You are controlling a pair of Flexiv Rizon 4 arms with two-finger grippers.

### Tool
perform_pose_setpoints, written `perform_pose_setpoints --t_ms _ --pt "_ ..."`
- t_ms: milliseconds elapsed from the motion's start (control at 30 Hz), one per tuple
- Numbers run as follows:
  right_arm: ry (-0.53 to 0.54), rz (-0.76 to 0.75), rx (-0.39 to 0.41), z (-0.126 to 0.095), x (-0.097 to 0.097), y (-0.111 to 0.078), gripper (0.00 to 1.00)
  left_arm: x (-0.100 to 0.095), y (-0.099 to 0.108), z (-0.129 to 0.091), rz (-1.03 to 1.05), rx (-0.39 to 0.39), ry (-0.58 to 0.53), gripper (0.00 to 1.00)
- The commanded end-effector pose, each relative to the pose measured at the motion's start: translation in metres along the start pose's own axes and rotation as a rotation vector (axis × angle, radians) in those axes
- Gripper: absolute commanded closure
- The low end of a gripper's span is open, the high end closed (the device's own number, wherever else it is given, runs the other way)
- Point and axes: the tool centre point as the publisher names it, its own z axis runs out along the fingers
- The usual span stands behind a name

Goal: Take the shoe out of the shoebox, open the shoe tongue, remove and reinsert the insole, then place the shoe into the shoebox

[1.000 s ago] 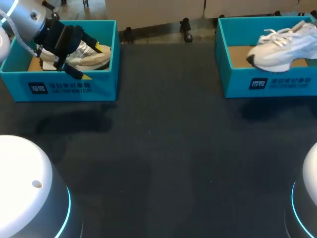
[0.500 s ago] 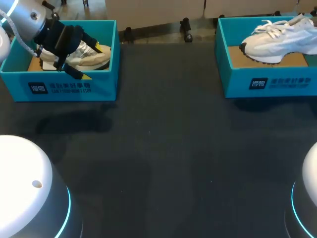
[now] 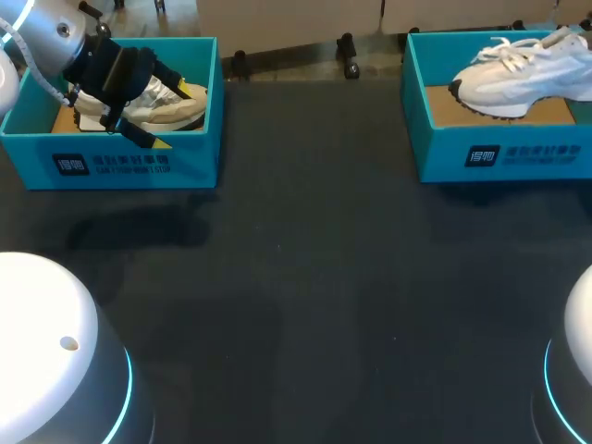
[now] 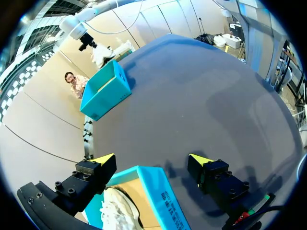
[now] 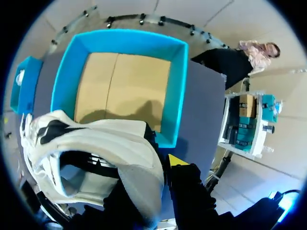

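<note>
Left gripper (image 4: 151, 160): fingers wide apart, holding nothing. They straddle a corner of the left box (image 4: 160, 196). One finger is above the box, higher than the beige shoe (image 4: 117, 211); the other is outside, over the table (image 4: 201, 96). The beige shoe lies in that box.

Right gripper (image 5: 148, 165): clamped on the heel end of the white shoe (image 5: 110, 134). One yellow tip shows against the outside of the heel; the other is hidden by the shoe. The white shoe hangs above the right box (image 5: 179, 96), clear of its cardboard floor, roughly level, toe toward the table's middle. The two boxes stand well apart, at the table's far corners.
</note>
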Motion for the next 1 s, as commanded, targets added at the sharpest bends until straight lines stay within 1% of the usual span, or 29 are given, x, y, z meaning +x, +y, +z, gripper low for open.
perform_pose_setpoints --t_ms 33,67,133,333,433,633,1000 --pt "-0.013 0.053 -0.018 0.003 -0.002 -0.003 1.0 0.0 0.0 -0.001 0.0 -0.003 0.003 0.0" --pt "-0.026 0.074 -0.023 0.005 -0.004 -0.002 1.0 0.0 0.0 -0.001 0.0 -0.003 0.003 0.0" --pt "-0.016 0.088 -0.04 0.007 -0.005 0.0 1.0 0.0 0.0 -0.001 0.0 -0.003 0.003 0.0" --pt "-0.035 0.133 -0.06 0.015 -0.01 0.009 1.0 0.0 0.0 -0.001 0.0 -0.003 0.003 0.0" --pt "-0.036 0.151 -0.065 0.02 -0.012 0.017 1.0 0.0 0.0 -0.001 0.0 -0.003 0.003 0.0" --pt "-0.032 0.153 -0.072 0.03 -0.015 0.032 1.0 0.0 0.0 -0.001 0.0 -0.003 0.003 0.0" --pt "-0.02 0.147 -0.076 0.047 -0.021 0.049 1.0 0.0 0.0 -0.001 0.0 -0.003 0.003 0.0"
